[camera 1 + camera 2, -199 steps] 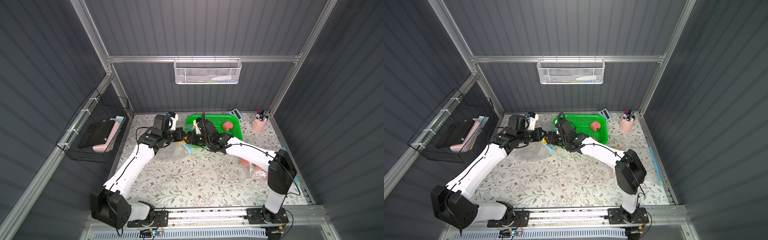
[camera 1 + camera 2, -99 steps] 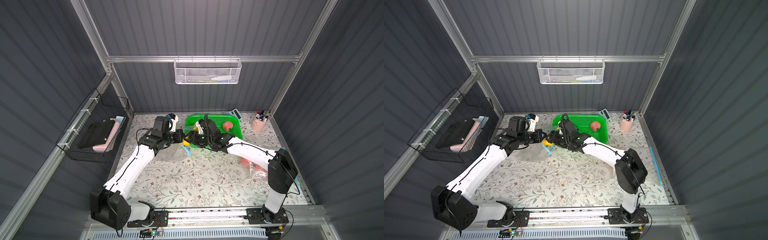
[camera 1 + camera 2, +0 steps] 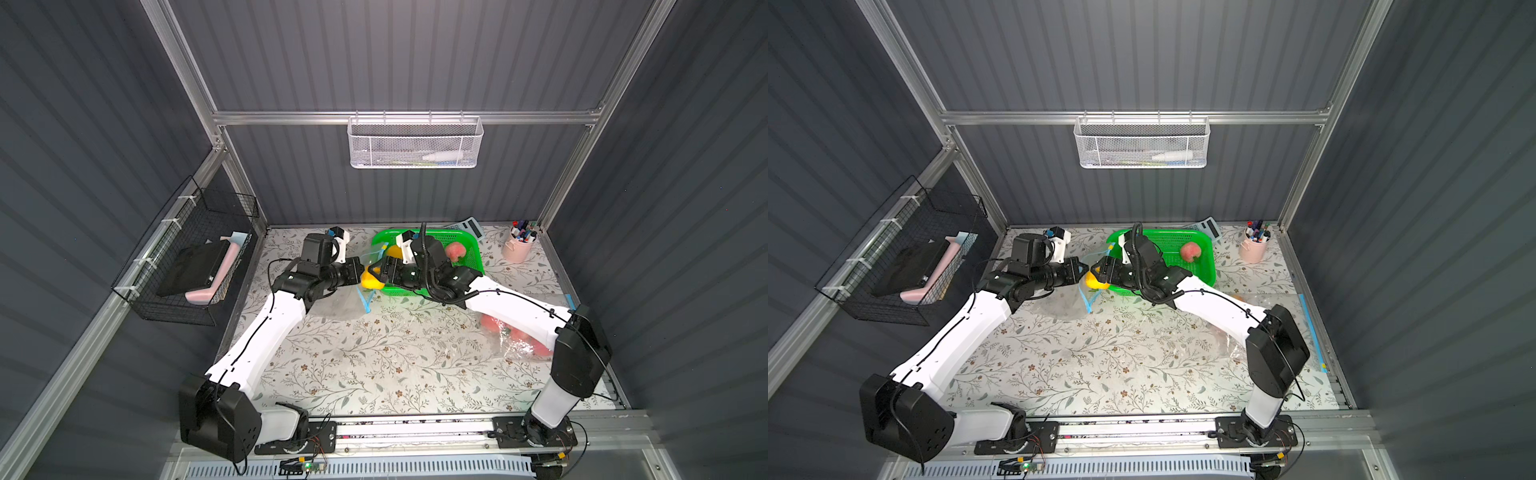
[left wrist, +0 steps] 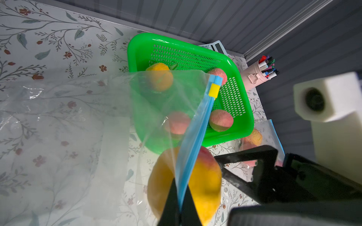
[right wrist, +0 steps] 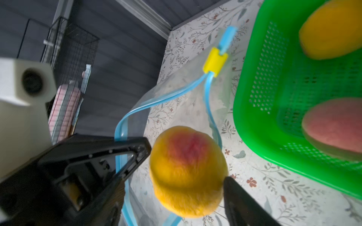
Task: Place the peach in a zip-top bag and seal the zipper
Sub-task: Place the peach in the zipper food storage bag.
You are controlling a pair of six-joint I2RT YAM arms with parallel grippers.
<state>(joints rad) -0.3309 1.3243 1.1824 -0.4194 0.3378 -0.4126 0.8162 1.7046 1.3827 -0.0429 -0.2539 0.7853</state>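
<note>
**A:** Where is the peach now?

**B:** The round yellow-orange peach with a red blush [image 5: 186,172] is in the lower middle of the right wrist view. It sits in the open mouth of the clear plastic zip-top bag [image 4: 166,101], with one blue zipper strip on each side of it. In both top views it is near the centre, between the two grippers and just beside the lower left corner of the green plastic basket [image 3: 476,262].

**A:** What does the left gripper do?

**B:** The left gripper [image 4: 180,188] is clenched on the blue strip of the bag, at the lower edge of the left wrist view. The small yellow slider [image 4: 214,90] sits at the far end of that strip, right of centre.

**A:** And the right one?

**B:** The right gripper [image 3: 378,270] has its jaws wide. One black fingertip [image 5: 235,187] is right at the side of the peach, in the lower right of the frame. The other finger is at the left of the peach, but I cannot tell if it grasps the peach.

**A:** Anything more?

**B:** Pink peaches [image 4: 221,120] and another yellow fruit [image 4: 159,78] lie in the basket. The rest of the bag spreads over the floral table cover [image 4: 58,49] at the left.
</note>
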